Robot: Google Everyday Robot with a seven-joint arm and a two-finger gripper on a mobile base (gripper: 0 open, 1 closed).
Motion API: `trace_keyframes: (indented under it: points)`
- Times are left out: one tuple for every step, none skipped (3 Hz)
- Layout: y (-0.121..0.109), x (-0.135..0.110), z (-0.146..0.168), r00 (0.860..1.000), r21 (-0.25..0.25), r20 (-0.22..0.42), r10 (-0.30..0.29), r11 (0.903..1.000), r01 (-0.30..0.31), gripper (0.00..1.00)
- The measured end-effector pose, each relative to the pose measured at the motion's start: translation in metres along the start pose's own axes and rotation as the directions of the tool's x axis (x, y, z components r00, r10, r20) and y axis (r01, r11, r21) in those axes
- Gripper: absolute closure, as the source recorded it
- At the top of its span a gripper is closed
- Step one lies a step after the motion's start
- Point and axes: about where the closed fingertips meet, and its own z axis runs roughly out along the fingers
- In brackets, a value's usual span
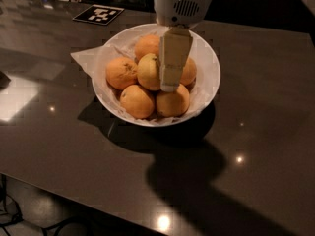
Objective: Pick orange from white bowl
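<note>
Little of the task was done: the orange (149, 72) (the paler, yellower one, with a small dark stem dot) lay in the bowl (205, 53), in the middle of the heap and touching the deeper-orange fruits (121, 73) on its left, near and far sides. Nothing had been lifted clear, and all six pieces sat on the crinkled paper (86, 58) lining the bowl.

The approach looked well advanced. The gripper (170, 80) hung above the bowl, its white housing over the far rim and its cream lower part just right of the orange, overlapping that fruit's right edge in this view and hiding part of the fruit to the right. It was not yet touching the orange. I could not tell whether it was released or clenched, since it showed edge-on.

What was left, by my judgement, was most of the job: settling around the orange rather than beside it, closing on it, and raising it out past the rim without dragging the neighbours or the paper along. The tight packing made that the delicate part.

The bowl stood on a dark glossy table (266, 132), with a black-and-white marker (98, 14) at the far left, well apart from it.
</note>
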Motion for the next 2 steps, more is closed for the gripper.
trace_keyframes:
  points:
    - [-0.0070,-0.0099,0.0149,1.000,-0.029,0.003,0.016,0.9995,-0.016,0.07]
    - [-0.0127,-0.0137,0.0248,0.999,-0.047,0.002,0.036,0.9983,-0.035,0.15]
